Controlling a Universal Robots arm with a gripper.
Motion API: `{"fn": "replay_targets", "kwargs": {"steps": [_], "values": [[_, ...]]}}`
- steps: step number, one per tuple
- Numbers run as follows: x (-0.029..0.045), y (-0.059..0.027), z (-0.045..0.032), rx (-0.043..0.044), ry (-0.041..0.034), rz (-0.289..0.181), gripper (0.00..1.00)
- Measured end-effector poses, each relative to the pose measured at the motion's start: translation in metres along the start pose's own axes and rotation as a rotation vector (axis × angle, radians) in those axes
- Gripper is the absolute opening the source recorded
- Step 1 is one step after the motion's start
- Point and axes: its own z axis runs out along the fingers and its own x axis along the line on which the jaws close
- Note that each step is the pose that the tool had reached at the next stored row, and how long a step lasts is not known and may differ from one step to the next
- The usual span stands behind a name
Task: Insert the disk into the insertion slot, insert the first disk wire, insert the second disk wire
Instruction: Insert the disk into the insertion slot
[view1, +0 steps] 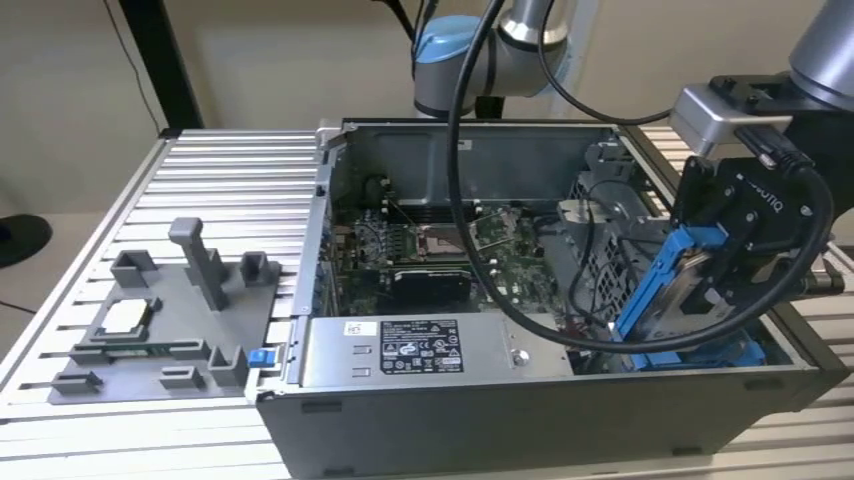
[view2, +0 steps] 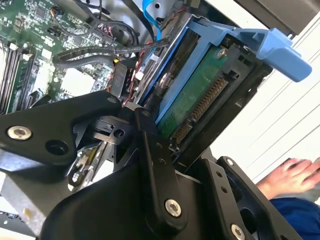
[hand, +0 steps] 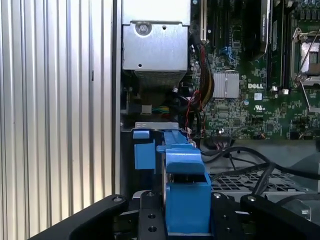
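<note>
An open computer case (view1: 534, 420) lies on a ribbed metal table (view1: 227, 190), its motherboard (view1: 427, 245) bare, a silver power supply (view1: 414, 350) along its near wall; a grey plastic fixture (view1: 160, 340) stands on the exterior view's left. On the exterior view's right the gripper (view1: 721, 272) clasps the disk (view1: 665, 290), steeply tilted, its lower end down inside the case beside the insertion slot (view1: 603, 270); a black cable (view1: 453, 150) loops across.
</note>
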Motion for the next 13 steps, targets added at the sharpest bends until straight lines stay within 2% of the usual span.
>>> {"fn": "replay_targets", "kwargs": {"steps": [8, 9, 13], "values": [[0.0000, 0.0001, 0.0001, -0.0011, 0.0000, 0.000, 0.00], [0.0000, 0.0001, 0.0001, -0.0011, 0.0000, 0.000, 1.00], [0.0000, 0.0000, 0.0001, -0.0015, -0.0002, 0.000, 1.00]]}}
